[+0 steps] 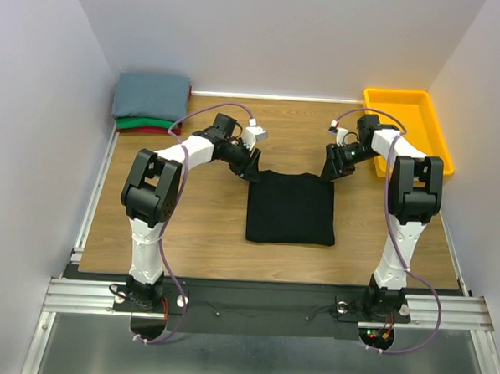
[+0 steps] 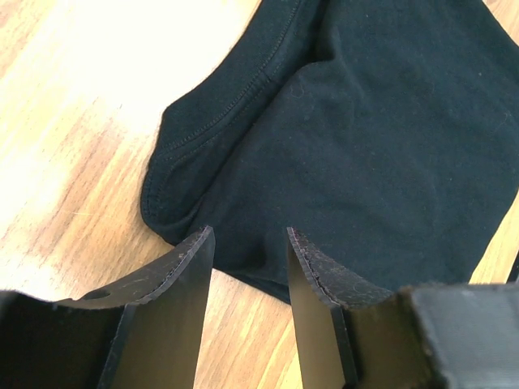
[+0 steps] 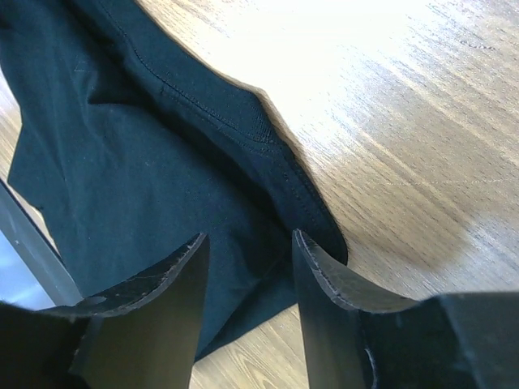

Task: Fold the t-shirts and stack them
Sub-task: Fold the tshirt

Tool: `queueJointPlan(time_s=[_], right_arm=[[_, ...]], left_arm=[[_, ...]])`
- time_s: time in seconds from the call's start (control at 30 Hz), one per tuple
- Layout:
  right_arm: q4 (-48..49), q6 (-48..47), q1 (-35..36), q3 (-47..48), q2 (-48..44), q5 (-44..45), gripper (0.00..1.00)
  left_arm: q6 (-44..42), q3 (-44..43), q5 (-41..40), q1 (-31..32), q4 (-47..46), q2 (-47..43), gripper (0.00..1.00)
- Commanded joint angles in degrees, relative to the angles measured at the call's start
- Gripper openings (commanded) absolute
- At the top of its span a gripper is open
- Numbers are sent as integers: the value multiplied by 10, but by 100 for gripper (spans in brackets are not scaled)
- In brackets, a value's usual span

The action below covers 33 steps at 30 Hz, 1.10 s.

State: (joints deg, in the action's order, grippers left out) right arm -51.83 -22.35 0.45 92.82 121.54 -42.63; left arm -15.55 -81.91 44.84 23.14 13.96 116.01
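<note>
A: How are the jaws set?

B: The left gripper (image 2: 250, 235) is seen part open, with nothing pinched. The right gripper (image 3: 250, 237) is held apart likewise, and cloth is seen lying flat below its gap. Whether the tips touch the cloth cannot be told.

A: And the garment?

B: The black t-shirt (image 1: 291, 208) is laid as a neat rectangle mid-table (image 1: 206, 227), with one gripper poised at each far corner. The grey-blue shirt (image 1: 152, 94) is stacked on the green shirt (image 1: 140, 123) and the red shirt (image 1: 148, 130) in the far left corner, well apart from it.

A: Which step is judged to be in hand?

B: Folding of the black shirt, most likely. Both far corners would need to be pinched together and the edge drawn evenly toward the near hem. A transfer onto the stack would then be called for.
</note>
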Motion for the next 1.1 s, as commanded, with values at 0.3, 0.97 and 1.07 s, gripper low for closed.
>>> queueJointPlan(time_s=[0.3,0.97,1.07], right_arm=[[-2,-9,2,-12,-12,-15,13],[0,-8,2,-12,-36,-25,1],[0,-7,2,-11,-36,-25,1]], left_arm=[[11,-30,10,-10,4,2,52],[60,-9,2,-15,-18,1,43],[69,-11,9,-16,-14,6,43]])
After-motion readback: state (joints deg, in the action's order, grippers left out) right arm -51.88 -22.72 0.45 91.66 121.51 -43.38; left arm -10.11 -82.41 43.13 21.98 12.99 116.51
